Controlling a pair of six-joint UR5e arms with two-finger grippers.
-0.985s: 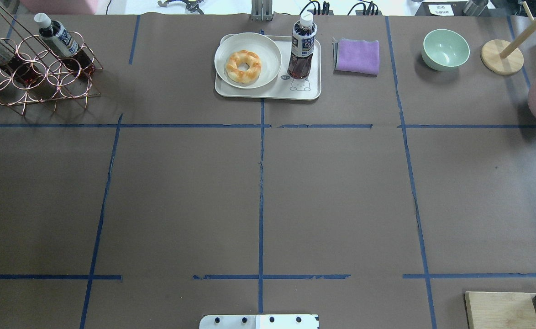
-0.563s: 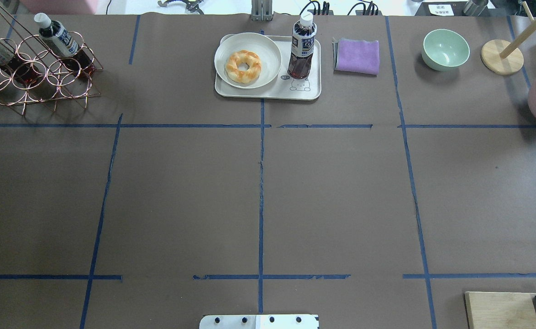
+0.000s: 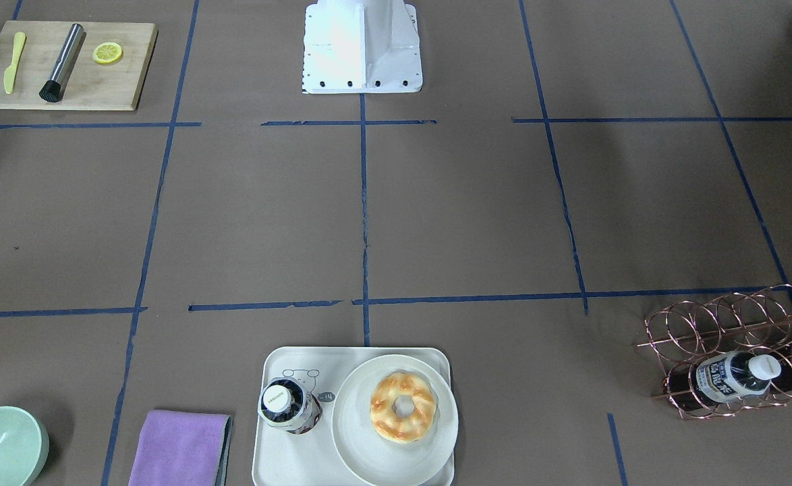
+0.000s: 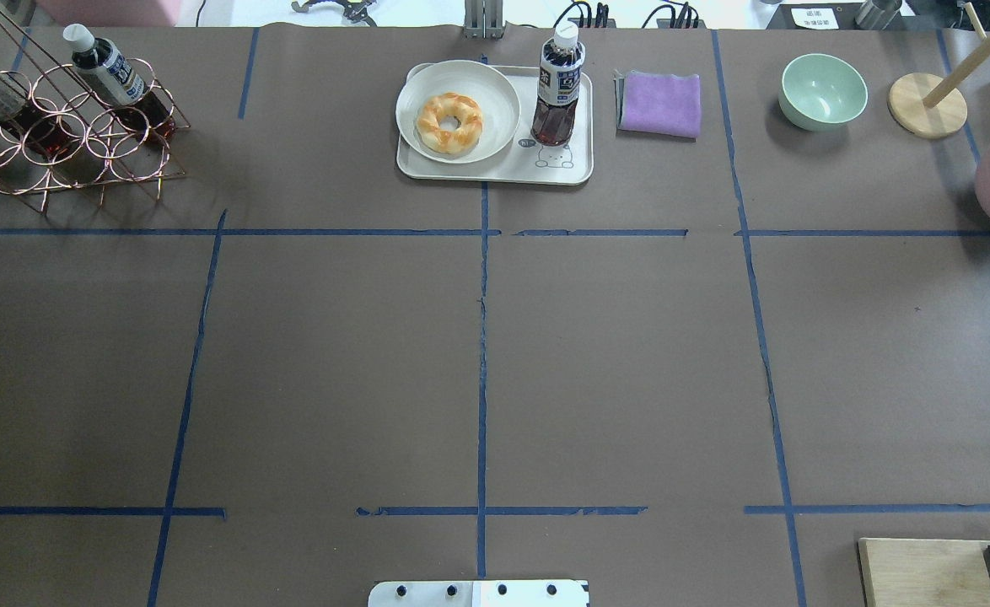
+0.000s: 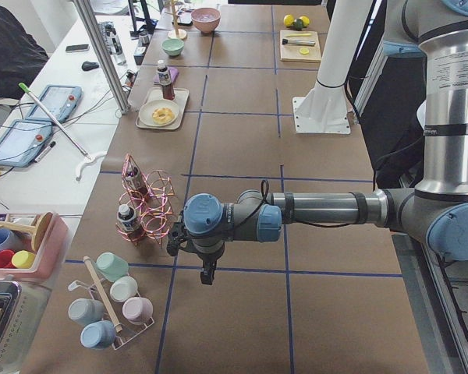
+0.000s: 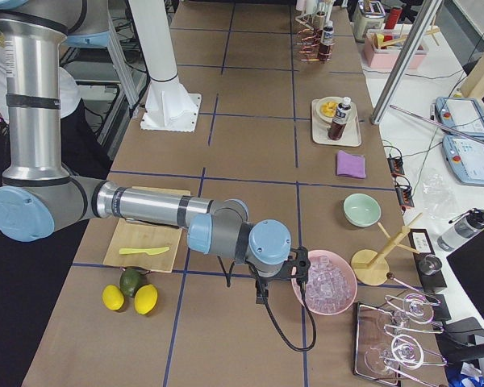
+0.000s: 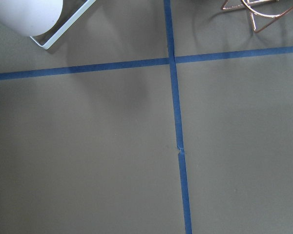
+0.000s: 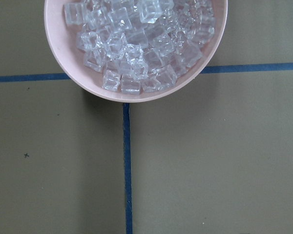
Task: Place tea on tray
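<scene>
The tea (image 4: 557, 88) stands upright on the right part of the cream tray (image 4: 495, 171), just above the bear drawing, with nothing holding it. From the front, the tea (image 3: 289, 406) shows its white cap beside the plate on the tray (image 3: 276, 459). Neither arm reaches into the overhead or front views. My left gripper (image 5: 208, 276) hangs near the copper rack, far from the tray, and my right gripper (image 6: 260, 297) hangs beside the pink ice bowl. Both show only in the side views, and both are open.
A donut (image 4: 449, 123) lies on a round plate (image 4: 495, 88) on the tray. A purple cloth (image 4: 660, 103) and a green bowl (image 4: 823, 90) sit to its right. The copper rack (image 4: 56, 139) holds bottles at far left. The pink ice bowl (image 8: 136, 46) and a cutting board (image 3: 65, 67) are near the right arm.
</scene>
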